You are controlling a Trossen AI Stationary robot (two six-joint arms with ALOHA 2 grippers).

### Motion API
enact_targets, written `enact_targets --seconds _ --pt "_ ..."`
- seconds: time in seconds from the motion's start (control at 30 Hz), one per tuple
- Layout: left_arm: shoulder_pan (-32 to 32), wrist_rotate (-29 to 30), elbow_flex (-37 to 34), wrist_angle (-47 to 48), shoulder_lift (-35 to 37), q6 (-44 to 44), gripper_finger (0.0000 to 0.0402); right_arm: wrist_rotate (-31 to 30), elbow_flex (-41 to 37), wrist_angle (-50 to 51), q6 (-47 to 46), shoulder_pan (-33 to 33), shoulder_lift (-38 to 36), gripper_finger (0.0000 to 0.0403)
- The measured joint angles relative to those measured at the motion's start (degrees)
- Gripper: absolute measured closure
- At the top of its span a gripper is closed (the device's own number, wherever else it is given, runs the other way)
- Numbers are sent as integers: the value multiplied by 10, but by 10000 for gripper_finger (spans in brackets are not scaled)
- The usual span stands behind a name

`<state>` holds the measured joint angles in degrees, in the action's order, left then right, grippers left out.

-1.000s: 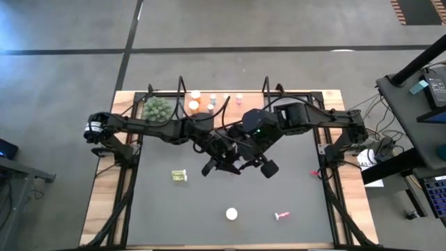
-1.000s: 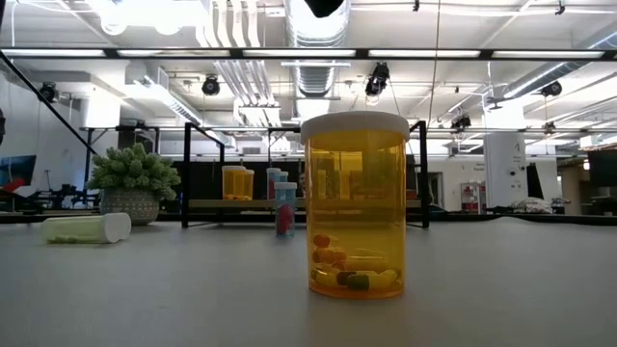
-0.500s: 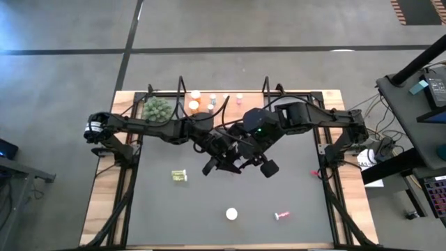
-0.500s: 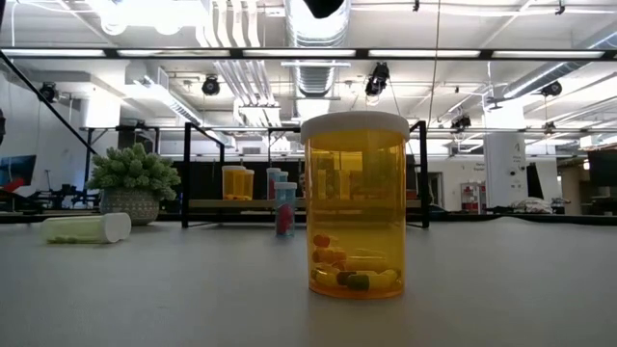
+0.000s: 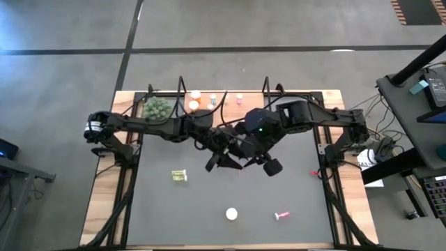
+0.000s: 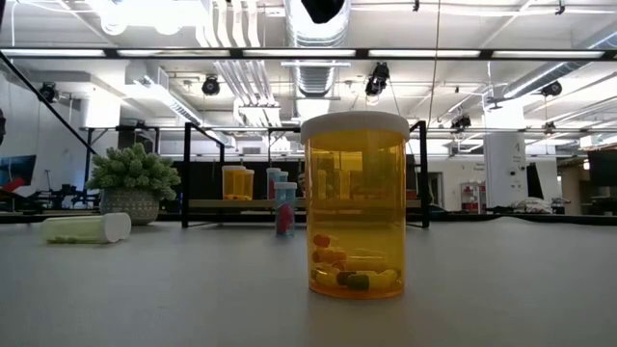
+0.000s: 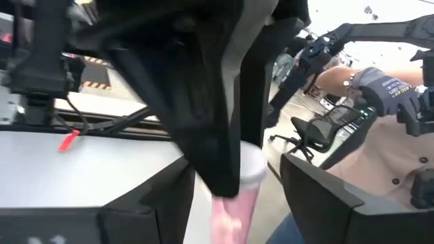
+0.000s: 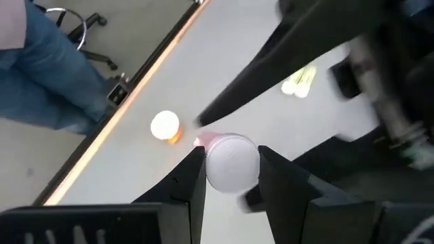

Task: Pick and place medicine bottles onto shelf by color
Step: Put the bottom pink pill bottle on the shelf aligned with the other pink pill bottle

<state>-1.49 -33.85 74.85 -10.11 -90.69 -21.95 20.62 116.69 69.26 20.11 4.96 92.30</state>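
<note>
High over the middle of the dark mat my two grippers meet at one pink medicine bottle (image 7: pixel 230 207) with a white cap. My right gripper (image 8: pixel 232 179) is shut on it. My left gripper (image 7: pixel 237 203) is open, one finger on either side of the bottle's body with a gap on both sides. In the high view the bottle is hidden under the two grippers (image 5: pixel 230 157). The shelf (image 5: pixel 217 104) stands at the table's far edge with several bottles on it. Loose on the mat are an orange bottle (image 5: pixel 231 214), two yellow-green ones (image 5: pixel 180 176) on their sides and a pink one (image 5: pixel 281 215). My right gripper pinches the bottle's white cap (image 8: pixel 232 163) between its two fingers (image 8: pixel 193 183). The fingers come slanting down from above. The bottle hangs cap up, its pink body (image 7: pixel 229 213) below the fingers, lifted clear of the mat.
A green spiky plant (image 5: pixel 157 108) stands at the shelf's left end. A small red thing (image 5: pixel 315 172) lies at the mat's right edge. The orange bottle (image 6: pixel 354 207) stands right in front of the low camera. People sit beyond the table's edges.
My left gripper's fingers have spread apart from the pink bottle, letting go of it, while my right gripper stays shut on its cap. The right wrist has turned a little. Both arms stay over the mat's middle.
</note>
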Motion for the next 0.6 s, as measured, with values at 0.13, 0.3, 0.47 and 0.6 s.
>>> enact_targets --seconds 0.13,0.3,0.47,0.6 --pt "-14 -1 0 1 0 0 192 0 13 61 -26 -1 -7 298" --pt "-40 -2 1 3 0 1 191 -14 31 138 -55 -1 -11 298" --pt "-65 -2 1 6 5 -1 191 -128 41 183 -57 -6 -12 298" --pt "-86 -4 1 6 20 0 191 -160 34 186 -41 -37 -11 298"
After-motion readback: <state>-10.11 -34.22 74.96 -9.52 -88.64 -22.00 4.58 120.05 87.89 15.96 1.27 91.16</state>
